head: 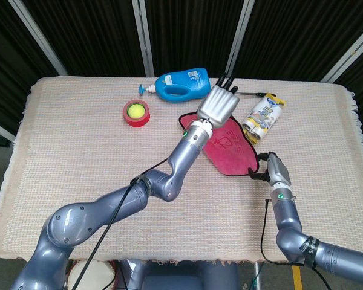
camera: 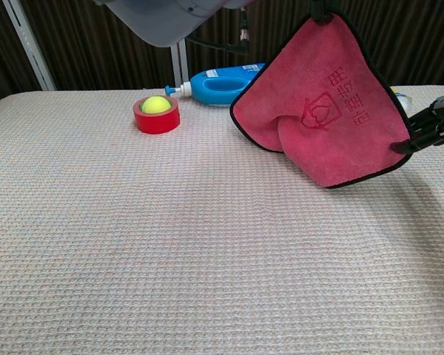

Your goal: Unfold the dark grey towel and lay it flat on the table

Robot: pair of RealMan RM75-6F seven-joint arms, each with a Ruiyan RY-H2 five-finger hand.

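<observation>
Although the task speaks of a dark grey towel, the only cloth in view is a pink-red microfibre towel with black edging point(camera: 325, 111). The left hand point(head: 218, 107) clamps its top corner and holds it in the air above the table's far right part. The right hand point(camera: 433, 126) reaches in low from the right edge. Its dark fingers point(camera: 416, 140) appear to pinch the towel's right-hand corner, which is drawn to a point towards them.

A fold bulges in the middle of the hanging cloth, so it is not yet open. To do this step well, the right hand likely needs a firm hold before the two hands draw apart. They should then lower together so that the free lower edge meets the beige waffle-weave table cover point(camera: 170, 244) first and no crease is trapped.

The towel bears an embossed house-shaped emblem and a row of characters beside it, too faint to read. Near the far edge lies a blue plastic detergent bottle point(head: 183, 83); its label cannot be read. Left of it sits a red tape roll point(head: 136, 113) with a yellow-green tennis ball point(head: 135, 110) in its hole. Towards the far right corner lies a white and yellow printed packet point(head: 263, 116) with illegible print.
</observation>
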